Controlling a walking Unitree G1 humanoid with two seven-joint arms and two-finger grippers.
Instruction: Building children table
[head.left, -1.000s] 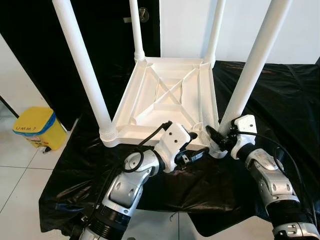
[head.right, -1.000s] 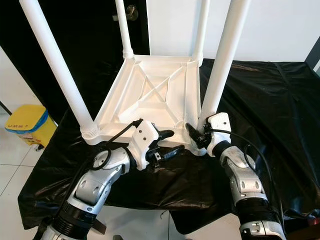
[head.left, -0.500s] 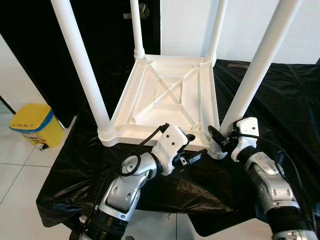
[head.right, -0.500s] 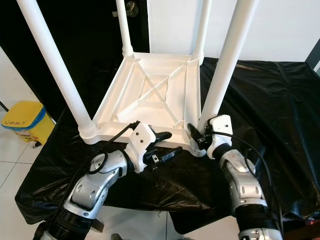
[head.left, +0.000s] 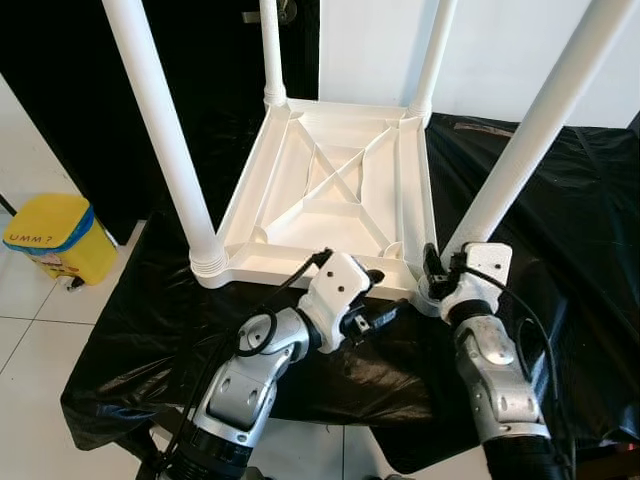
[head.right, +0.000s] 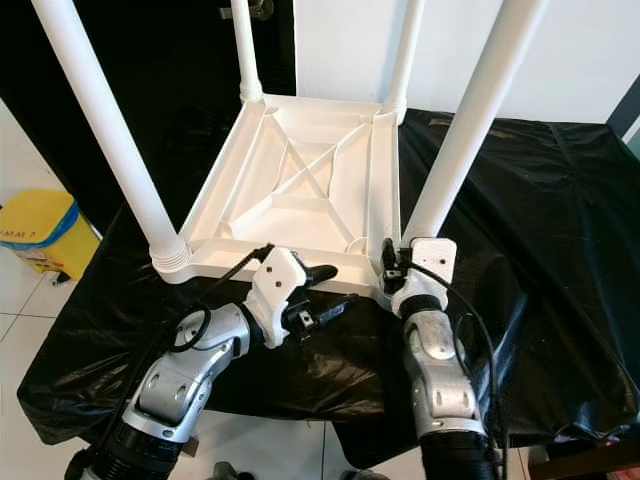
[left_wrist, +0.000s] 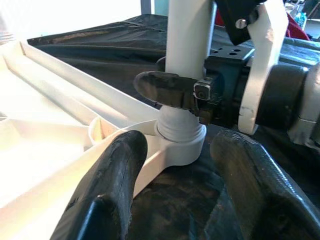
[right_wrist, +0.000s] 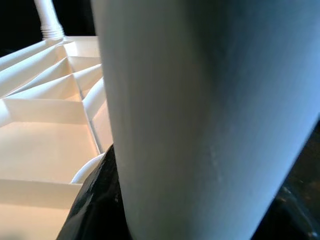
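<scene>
Four legs stand on the upturned table (head.left: 330, 190), centre frame. The right gripper (head.left: 437, 275) clasps the near-right leg (head.left: 520, 140) at its base; the left gripper (head.left: 375, 305) hovers spread beside it. Twisting could cross-thread it (or slide the table on the slick black sheet (head.left: 570, 210)). Yellow bin (head.left: 45, 235) at left.

One piece of readable text: dark letters "UMM", followed by a mark that looks like "?" (the last character is not clear), printed on the lid of a yellow bin (head.left: 45, 238) with a blue band. The bin stands on the floor, well apart from the left gripper (head.left: 378, 300), off to its left side.
</scene>
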